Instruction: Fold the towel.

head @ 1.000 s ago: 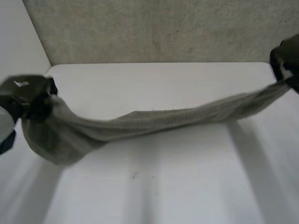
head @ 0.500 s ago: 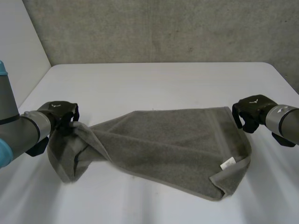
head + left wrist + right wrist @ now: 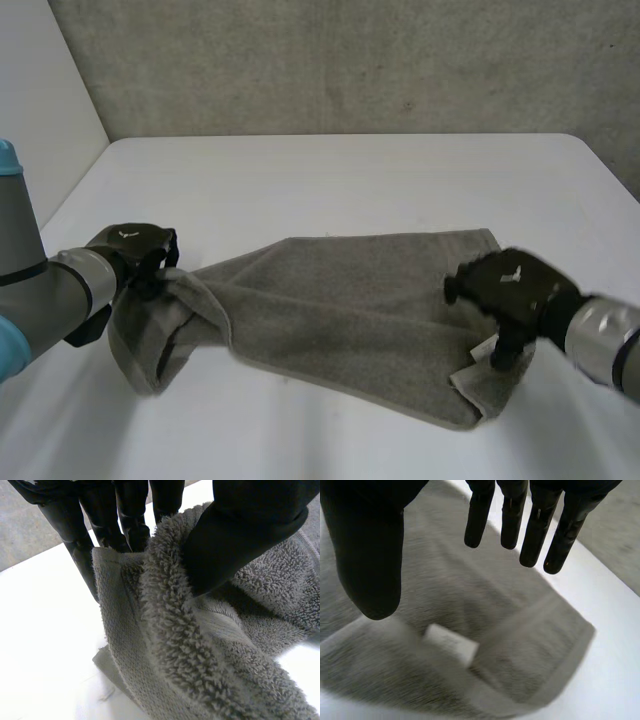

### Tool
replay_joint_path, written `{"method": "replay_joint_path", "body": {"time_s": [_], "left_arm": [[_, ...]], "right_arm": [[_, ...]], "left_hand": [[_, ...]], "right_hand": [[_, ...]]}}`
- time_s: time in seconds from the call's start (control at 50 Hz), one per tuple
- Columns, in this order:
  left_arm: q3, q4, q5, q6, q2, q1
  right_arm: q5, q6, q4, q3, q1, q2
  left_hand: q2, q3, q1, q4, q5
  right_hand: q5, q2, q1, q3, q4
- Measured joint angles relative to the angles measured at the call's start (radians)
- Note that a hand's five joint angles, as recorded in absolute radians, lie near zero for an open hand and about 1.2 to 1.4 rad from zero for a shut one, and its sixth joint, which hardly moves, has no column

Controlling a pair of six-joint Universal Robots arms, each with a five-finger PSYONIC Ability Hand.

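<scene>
A soft grey fluffy towel [image 3: 350, 300] lies rumpled on the flat white tabletop [image 3: 350, 170], across the middle of the head view. Its left end is bunched up at the lower left of the frame, where the robot's black left hand [image 3: 135, 258] has it. In the left wrist view this hand [image 3: 240, 535] pinches a thick fold of the towel [image 3: 200, 650] between thumb and fingers. The black right hand [image 3: 505, 285] is over the towel's right end, at the lower right of the frame. In its own wrist view this hand [image 3: 370, 555] is spread wide with straight fingers and holds nothing. The towel [image 3: 530, 645] lies under it, and a small white tag [image 3: 451, 642] sits near the thumb tip.
</scene>
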Motion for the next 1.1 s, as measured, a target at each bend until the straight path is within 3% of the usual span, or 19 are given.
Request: {"method": "replay_joint_path", "body": {"time_s": [0.14,0.48,0.9,1.1], "left_arm": [[-0.018,0.019,0.000,-0.008,0.001,0.000],[-0.063,0.023,0.001,-0.025,0.020,0.001],[-0.066,0.033,0.001,-0.024,0.019,0.003],[-0.070,0.035,0.001,-0.024,0.019,0.002]], "right_arm": [[-0.062,-0.214,-0.013,0.133,-0.002,-0.027],[-0.144,-0.456,-0.066,0.203,-0.005,0.073],[-0.132,-0.497,-0.166,0.241,-0.013,0.087],[-0.134,-0.498,-0.231,0.265,-0.045,0.086]], "left_hand": [[0.000,0.000,0.000,0.000,0.000],[0.000,0.000,0.000,0.000,0.000],[0.000,0.000,0.000,0.000,0.000],[0.000,0.000,0.000,0.000,0.000]], "right_hand": [[0.119,0.127,0.145,0.127,0.127],[0.095,0.099,0.102,0.096,0.097],[0.190,0.200,0.226,0.198,0.198],[0.435,0.448,0.511,0.446,0.446]]}}
